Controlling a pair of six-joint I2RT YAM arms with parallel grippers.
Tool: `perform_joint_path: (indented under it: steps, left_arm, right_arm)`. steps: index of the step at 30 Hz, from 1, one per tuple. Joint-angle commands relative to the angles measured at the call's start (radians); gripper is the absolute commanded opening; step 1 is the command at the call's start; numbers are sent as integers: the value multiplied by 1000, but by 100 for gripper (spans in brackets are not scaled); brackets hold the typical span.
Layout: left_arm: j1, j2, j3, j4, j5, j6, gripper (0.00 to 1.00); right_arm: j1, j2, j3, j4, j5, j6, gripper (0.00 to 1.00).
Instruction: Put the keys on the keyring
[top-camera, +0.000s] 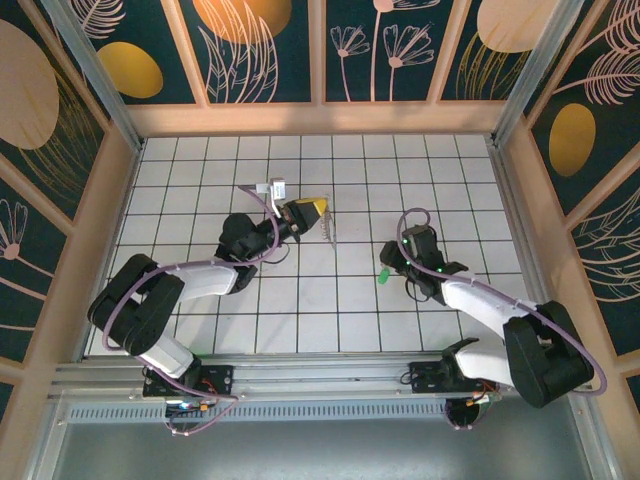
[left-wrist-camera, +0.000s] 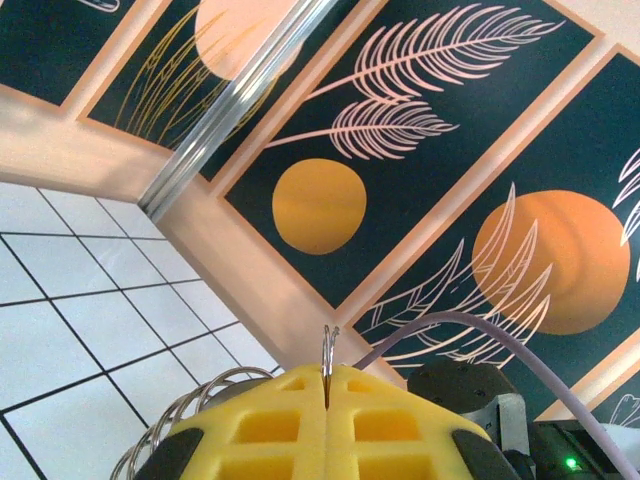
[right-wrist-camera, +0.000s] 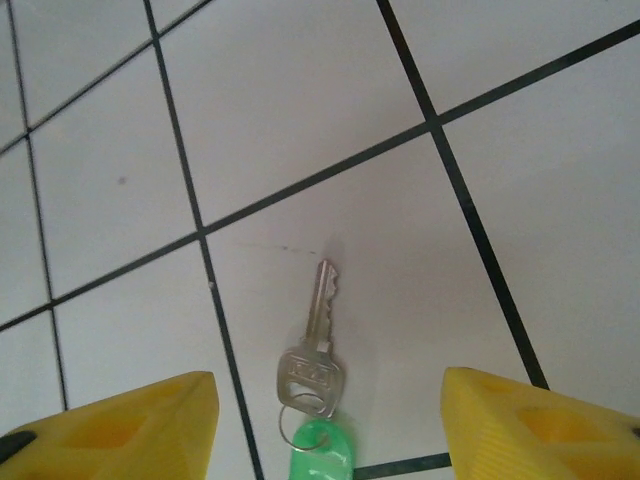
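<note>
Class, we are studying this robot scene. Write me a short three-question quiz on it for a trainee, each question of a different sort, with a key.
1. True or false: the right gripper is clamped on the key.
2. What is pinched in the left gripper?
A. the thin keyring
B. a purple cable
C. nothing
3. What colour is the tag joined to the key's head?

Key
1. False. The fingers stand apart, and the key lies on the tiled table between them, untouched.
2. A. The yellow fingers are shut on it.
3. Green.
</note>
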Motion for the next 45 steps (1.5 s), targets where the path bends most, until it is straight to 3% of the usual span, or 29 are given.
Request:
perform_joint_path:
  steps: [1,8,45]
  left_arm:
    - [-1,32,15,87,18,-7,0]
    - [1,50,27,123,27,-15,0]
    - [28,160,58,236,60,-103,0]
  right_arm:
    - [40,49,71,-93,92,-46,57]
    - [87,110,146,-191,178,-85,52]
    - [182,328,246,-232,250,-138,22]
